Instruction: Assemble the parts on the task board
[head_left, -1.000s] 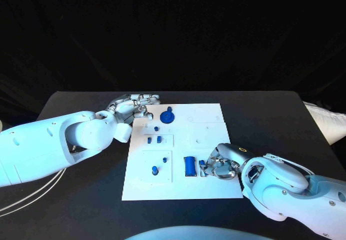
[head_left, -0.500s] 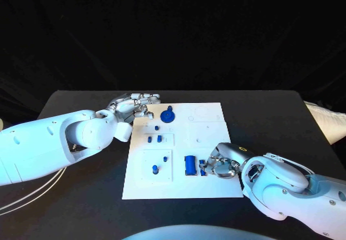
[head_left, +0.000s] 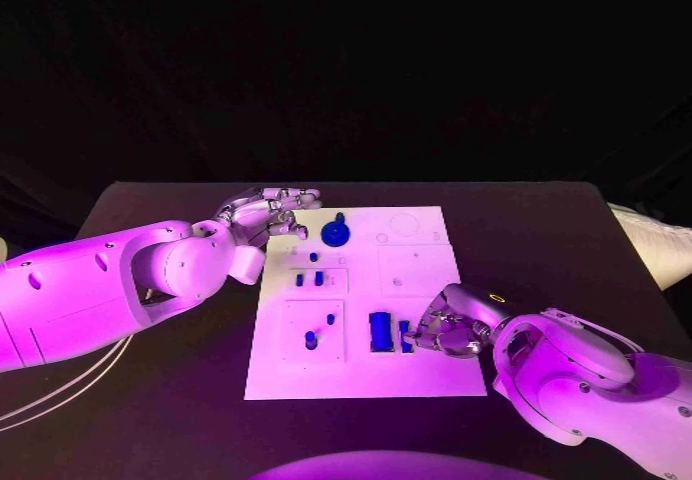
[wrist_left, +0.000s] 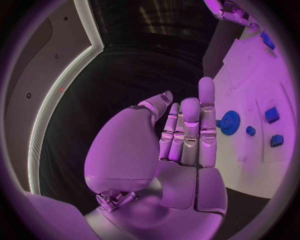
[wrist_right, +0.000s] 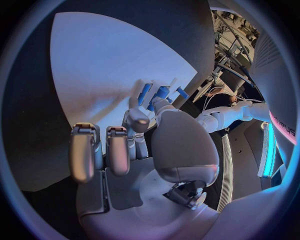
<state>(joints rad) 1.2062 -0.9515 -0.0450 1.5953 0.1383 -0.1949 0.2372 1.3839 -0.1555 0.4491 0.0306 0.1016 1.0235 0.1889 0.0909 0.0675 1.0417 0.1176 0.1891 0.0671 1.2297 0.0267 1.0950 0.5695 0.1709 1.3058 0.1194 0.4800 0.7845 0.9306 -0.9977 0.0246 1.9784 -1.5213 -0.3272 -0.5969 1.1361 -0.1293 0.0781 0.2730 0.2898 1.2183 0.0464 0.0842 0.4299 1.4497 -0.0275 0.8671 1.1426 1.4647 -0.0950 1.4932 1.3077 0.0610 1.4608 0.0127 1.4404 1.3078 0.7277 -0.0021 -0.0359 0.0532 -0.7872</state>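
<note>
The white task board (head_left: 418, 375) lies in the middle of the black table. A blue gear (head_left: 335, 235) stands near its far edge, with small blue pegs (head_left: 309, 280) below it and two more (head_left: 310, 340) in the near-left panel. A blue block (head_left: 381, 331) lies near the board's front. My right hand (head_left: 450, 330) hovers over the board beside the block, thumb and a finger pinching a small blue part (head_left: 405, 341), which also shows at its fingertips (wrist_right: 161, 94). My left hand (head_left: 268, 212) hovers at the board's far-left corner, fingers straight and holding nothing (wrist_left: 187, 135); the gear (wrist_left: 229, 122) lies just beyond its fingertips.
The black table (head_left: 562, 240) spreads out on both sides of the board. A pale object (head_left: 652, 245) sits at the table's right edge. White cables (head_left: 58, 400) hang under my left arm at the near left.
My right hand has stayed in nearly the same place with the small part. The left hand has stayed put.
</note>
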